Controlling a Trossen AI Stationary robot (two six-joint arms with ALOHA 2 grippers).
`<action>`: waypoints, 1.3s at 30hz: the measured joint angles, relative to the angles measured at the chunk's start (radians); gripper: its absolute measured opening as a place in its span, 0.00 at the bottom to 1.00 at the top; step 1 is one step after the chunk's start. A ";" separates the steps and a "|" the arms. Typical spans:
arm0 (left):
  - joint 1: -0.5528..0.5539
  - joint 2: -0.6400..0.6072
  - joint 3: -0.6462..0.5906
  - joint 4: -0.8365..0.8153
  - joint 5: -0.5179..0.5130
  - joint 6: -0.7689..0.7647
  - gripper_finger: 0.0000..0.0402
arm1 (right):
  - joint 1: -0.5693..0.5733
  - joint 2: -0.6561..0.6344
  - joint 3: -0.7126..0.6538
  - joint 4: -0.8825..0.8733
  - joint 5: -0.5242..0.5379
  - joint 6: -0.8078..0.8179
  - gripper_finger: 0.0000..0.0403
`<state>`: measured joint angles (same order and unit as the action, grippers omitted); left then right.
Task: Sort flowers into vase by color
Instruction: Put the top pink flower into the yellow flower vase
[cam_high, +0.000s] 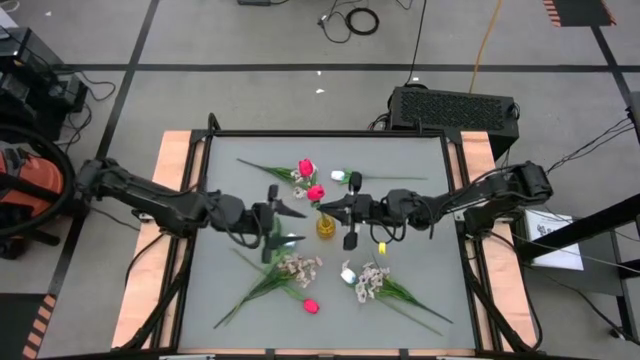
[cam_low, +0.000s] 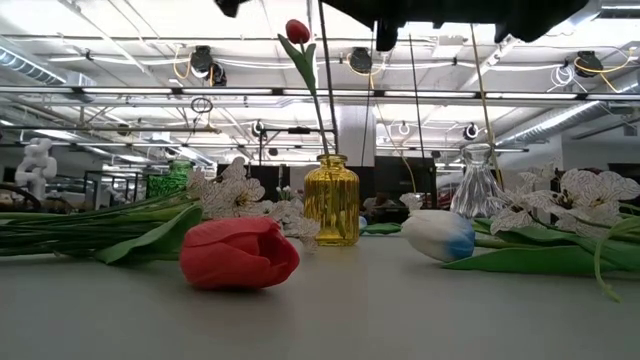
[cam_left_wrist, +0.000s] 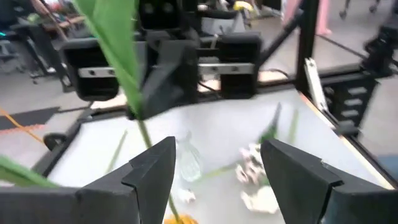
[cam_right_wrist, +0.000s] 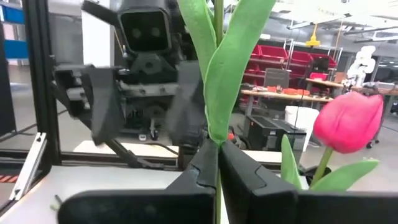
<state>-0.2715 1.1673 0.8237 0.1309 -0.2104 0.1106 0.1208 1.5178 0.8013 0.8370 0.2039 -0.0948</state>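
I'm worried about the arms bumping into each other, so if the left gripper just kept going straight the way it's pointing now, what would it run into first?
Probably the right gripper, which faces it just across the yellow vase. The left gripper points right with jaws open, and a green tulip stem crosses before it. Depth between them is unclear.

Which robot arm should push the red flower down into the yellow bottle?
Probably the right. The right gripper is shut on the green stem of the pink-red tulip standing in the yellow ribbed glass vase. The left gripper is open, holding nothing.
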 joint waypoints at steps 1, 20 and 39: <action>-0.009 -0.017 0.001 -0.036 0.000 -0.001 0.61 | -0.003 0.002 0.000 -0.003 0.000 0.000 0.00; -0.061 -0.076 0.000 -0.166 0.000 -0.026 0.61 | -0.037 0.061 0.000 -0.022 0.000 0.081 0.00; -0.061 -0.076 0.000 -0.201 0.000 -0.027 0.61 | -0.057 0.104 0.007 -0.183 0.000 0.207 0.27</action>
<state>-0.3325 1.0916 0.8238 -0.0702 -0.2104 0.0837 0.0643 1.6219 0.8085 0.6544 0.2036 0.1120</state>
